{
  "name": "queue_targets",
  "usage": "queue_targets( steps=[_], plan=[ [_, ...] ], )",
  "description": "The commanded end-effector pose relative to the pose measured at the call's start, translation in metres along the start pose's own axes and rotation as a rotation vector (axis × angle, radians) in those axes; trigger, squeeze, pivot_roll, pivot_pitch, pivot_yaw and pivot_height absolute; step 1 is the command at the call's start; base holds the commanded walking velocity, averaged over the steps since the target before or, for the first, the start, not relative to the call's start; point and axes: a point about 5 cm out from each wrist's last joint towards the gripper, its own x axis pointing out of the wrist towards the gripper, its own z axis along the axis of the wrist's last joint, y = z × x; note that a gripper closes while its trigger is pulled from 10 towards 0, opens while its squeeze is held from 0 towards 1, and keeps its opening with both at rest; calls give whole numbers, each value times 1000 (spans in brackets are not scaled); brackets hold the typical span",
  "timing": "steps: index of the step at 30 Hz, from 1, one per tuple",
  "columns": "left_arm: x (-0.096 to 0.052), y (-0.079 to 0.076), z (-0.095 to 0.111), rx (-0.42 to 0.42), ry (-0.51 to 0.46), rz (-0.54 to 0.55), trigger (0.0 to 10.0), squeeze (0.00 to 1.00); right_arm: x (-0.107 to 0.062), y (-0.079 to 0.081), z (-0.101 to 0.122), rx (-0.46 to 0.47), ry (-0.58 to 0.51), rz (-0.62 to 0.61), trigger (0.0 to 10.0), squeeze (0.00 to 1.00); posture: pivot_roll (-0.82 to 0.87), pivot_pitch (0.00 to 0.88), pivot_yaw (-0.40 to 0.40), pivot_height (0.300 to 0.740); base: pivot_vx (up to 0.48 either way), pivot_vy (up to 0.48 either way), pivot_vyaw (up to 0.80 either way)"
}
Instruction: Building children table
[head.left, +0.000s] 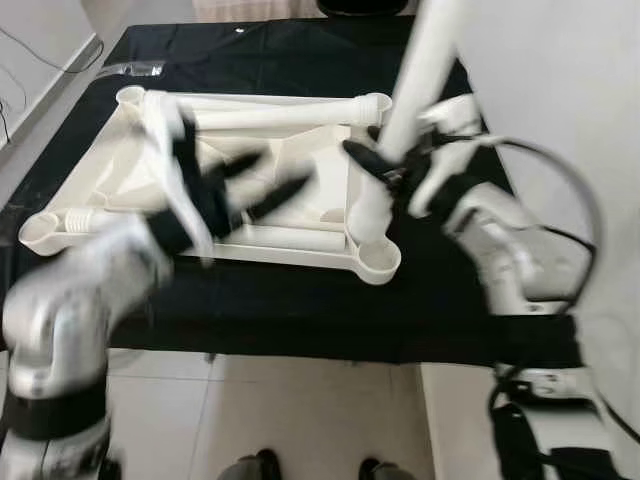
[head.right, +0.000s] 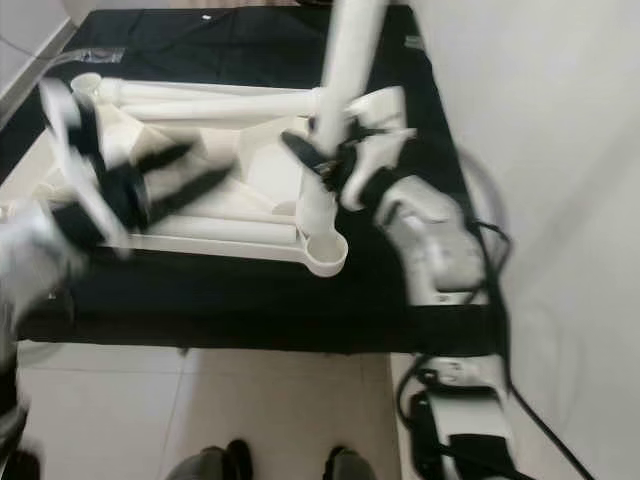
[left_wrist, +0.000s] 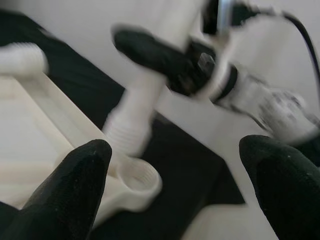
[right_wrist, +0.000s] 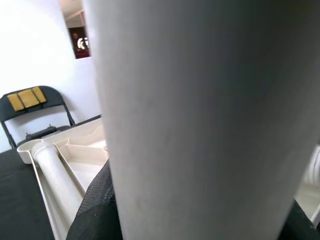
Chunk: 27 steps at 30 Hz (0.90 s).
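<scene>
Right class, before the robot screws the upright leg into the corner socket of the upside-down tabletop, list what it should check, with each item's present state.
1. Right gripper shut on the table leg: ok.
2. Leg's threaded end seated in the corner socket: not ok, it sits above and beside it.
3. Leg upright over the socket: not ok, it tilts.
4. Left gripper open and apart from the leg: ok, it hovers over the tabletop.
5. Tabletop flat on the black cloth: ok.
6. Thread alignment: cannot tell, blurred.
</scene>
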Motion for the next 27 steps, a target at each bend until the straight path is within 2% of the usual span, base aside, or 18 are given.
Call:
queue_targets(
  steps=[1, 2, 5, 6, 8, 10, 11, 13, 15, 18, 20, 24, 27],
  plan=[
    [-7, -18, -1, 34, 26, -88, 10000, 0, 2, 7, -1, 8, -15, 110, 10000, 0, -24, 250, 5, 740, 0, 0, 0],
    [-7, -18, -1, 34, 26, -88, 10000, 0, 2, 7, -1, 8, -15, 110, 10000, 0, -24, 250, 5, 740, 0, 0, 0],
    [-28, -35, -28, -40, 95, -76, 10000, 0, -11, 2, 10, 34, -54, 263, 10000, 0, -12, 264, 7, 740, 0, 0, 0],
    [-32, -37, -37, -37, 131, -45, 10000, 0, -16, 3, 12, 33, -51, 322, 10000, 0, -6, 269, 8, 740, 0, 0, 0],
    [-32, -37, -37, -37, 131, -45, 10000, 0, -16, 3, 12, 33, -51, 322, 10000, 0, -6, 269, 8, 740, 0, 0, 0],
    [-41, -50, -61, -30, 201, -17, 10000, 0, -26, 14, 8, 1, 24, 506, 10000, 0, -4, 291, 11, 740, 0, 0, 0],
    [-41, -50, -61, -30, 201, -17, 10000, 0, -26, 14, 8, 1, 24, 506, 10000, 0, -4, 291, 11, 740, 0, 0, 0],
    [-47, -65, -76, -35, 239, -25, 10000, 0, -28, 22, 5, -27, 76, 627, 10000, 0, -5, 303, 13, 740, 0, 0, 0],
    [-50, -73, -85, -55, 264, -25, 10000, 0, -23, 27, 5, -66, 92, 675, 10000, 0, -5, 318, 17, 740, 0, 0, 0],
    [-54, -74, -93, -91, 292, 18, 10000, 0, -17, 32, 5, -101, 97, 705, 10000, 0, -4, 325, 20, 740, 0, 0, 0],
    [-59, -72, -98, -76, 320, 64, 10000, 0, -11, 35, 1, -112, 94, 723, 10000, 0, 0, 337, 24, 740, 0, 0, 0],
    [-64, -67, -99, -56, 302, 139, 10000, 0, -6, 36, -3, -104, 81, 727, 10000, 0, 9, 348, 29, 740, 0, 0, 0],
    [-67, -64, -99, -11, 286, 197, 10000, 0, -4, 36, -3, -90, 70, 735, 10000, 0, 15, 361, 31, 740, 0, 0, 0]
  ],
)
